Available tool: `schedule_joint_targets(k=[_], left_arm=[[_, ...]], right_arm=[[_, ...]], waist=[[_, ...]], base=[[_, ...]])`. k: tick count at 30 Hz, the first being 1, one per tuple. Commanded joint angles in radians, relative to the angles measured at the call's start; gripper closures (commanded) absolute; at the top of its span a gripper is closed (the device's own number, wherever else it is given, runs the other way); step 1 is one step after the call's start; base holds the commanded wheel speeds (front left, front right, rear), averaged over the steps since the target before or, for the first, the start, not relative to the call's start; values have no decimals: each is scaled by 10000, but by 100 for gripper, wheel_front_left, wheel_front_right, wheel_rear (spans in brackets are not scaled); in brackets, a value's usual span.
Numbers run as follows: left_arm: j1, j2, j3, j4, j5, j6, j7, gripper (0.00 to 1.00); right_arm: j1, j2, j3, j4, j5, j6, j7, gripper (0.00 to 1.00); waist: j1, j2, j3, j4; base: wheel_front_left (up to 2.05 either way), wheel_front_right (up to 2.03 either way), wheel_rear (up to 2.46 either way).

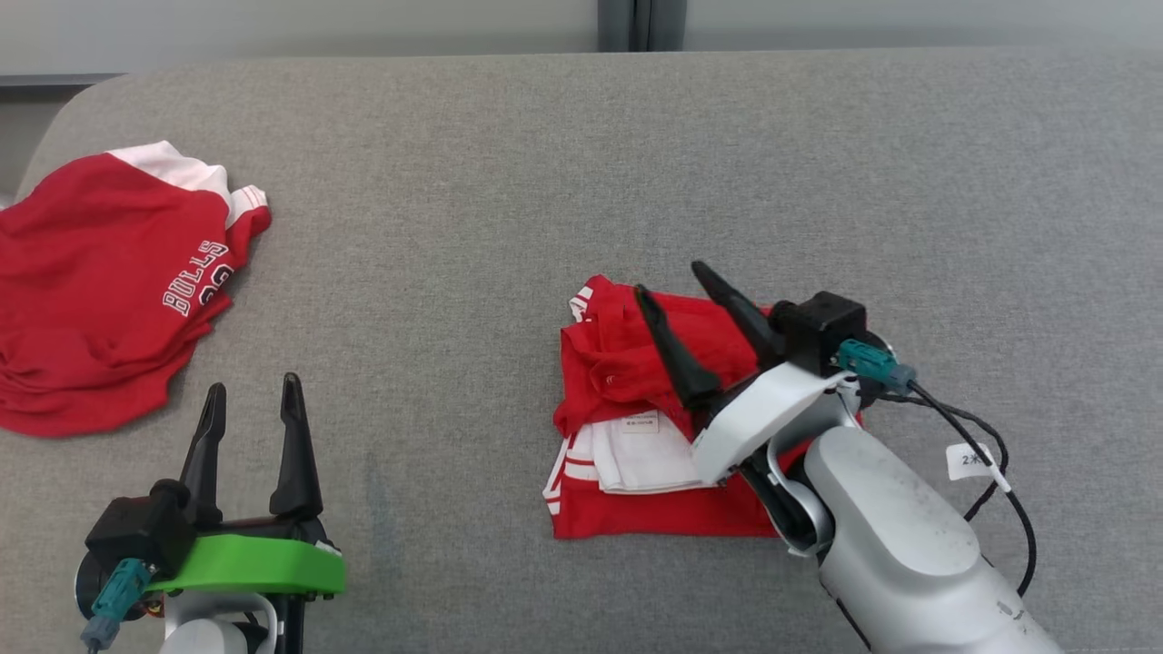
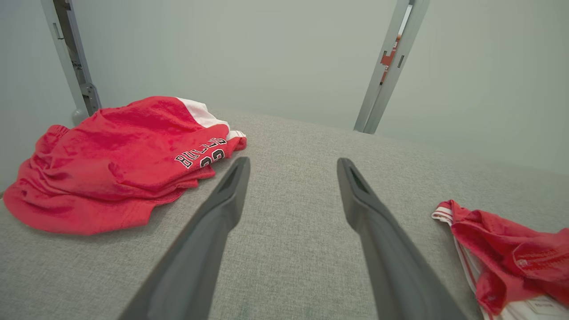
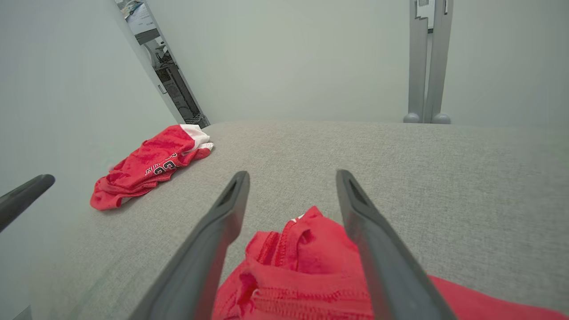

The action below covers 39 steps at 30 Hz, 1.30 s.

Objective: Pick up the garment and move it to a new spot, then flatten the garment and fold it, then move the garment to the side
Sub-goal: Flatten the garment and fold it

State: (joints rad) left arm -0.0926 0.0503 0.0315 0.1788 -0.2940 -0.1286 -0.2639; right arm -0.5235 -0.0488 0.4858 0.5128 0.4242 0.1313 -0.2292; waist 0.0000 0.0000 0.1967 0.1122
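Right hand [image 1: 670, 278] over folded garment [image 1: 609, 363], fingers spread.
Garment lies beneath those fingers, ungripped, right of mid-counter [image 1: 545, 163]; left hand [image 1: 253, 383] also spread, well apart, by front edge.

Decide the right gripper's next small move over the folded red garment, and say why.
Probably lower the right gripper and close it on an edge of the folded garment, ready to carry it aside. Its fingers stand open just above the cloth, gripping nothing, and the garment already lies folded on the grey surface.
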Motion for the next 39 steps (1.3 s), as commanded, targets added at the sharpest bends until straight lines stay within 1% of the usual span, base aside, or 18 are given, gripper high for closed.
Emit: schedule_joint_targets(k=[1,4,10,16,20,21,22,29,34,39], left_arm=[[72,6,45,-25,64,6,-4,0],[174,6,91,-79,101,27,-4,0],[279,8,93,-159,156,39,-4,0],[320,8,21,-214,173,34,-4,0],[346,8,-7,-239,200,31,-4,0],[344,8,-8,-234,208,30,-4,0],[336,8,-11,-223,216,29,-4,0],[202,8,-74,-177,260,14,-4,0],[97,8,-130,-120,231,3,-4,0],[-15,8,-210,-75,162,-6,-4,0]], right_arm=[[-97,-34,-338,-18,-274,-13,-136,0],[77,-52,-1155,-194,-773,-13,-240,0],[881,-541,-2771,-926,-1366,-13,-328,0],[1782,-954,-3805,-1385,-1600,-13,-347,0],[2210,-1002,-4073,-1461,-1606,-13,-220,0],[2268,-995,-4061,-1445,-1584,-13,-181,54],[2314,-975,-4021,-1417,-1545,-13,-140,100],[2245,-837,-3388,-836,-1516,-13,-49,100],[1977,-755,-2556,70,-1500,-14,-85,100],[1595,-652,-1930,1040,-1368,-14,-203,100]], waist=[[0,0,-143,-150],[0,0,-265,-279],[0,0,-427,-445],[0,0,-432,-476],[0,0,-432,-461],[0,0,-432,-452],[0,0,-431,-438],[0,0,-398,-267],[0,0,-327,-83],[0,0,-202,149]], base=[[0,0,0],[0,0,0],[0,0,0],[0,0,0],[0,0,0],[0,0,0],[0,0,0],[0,0,0],[0,0,0],[0,0,0]])
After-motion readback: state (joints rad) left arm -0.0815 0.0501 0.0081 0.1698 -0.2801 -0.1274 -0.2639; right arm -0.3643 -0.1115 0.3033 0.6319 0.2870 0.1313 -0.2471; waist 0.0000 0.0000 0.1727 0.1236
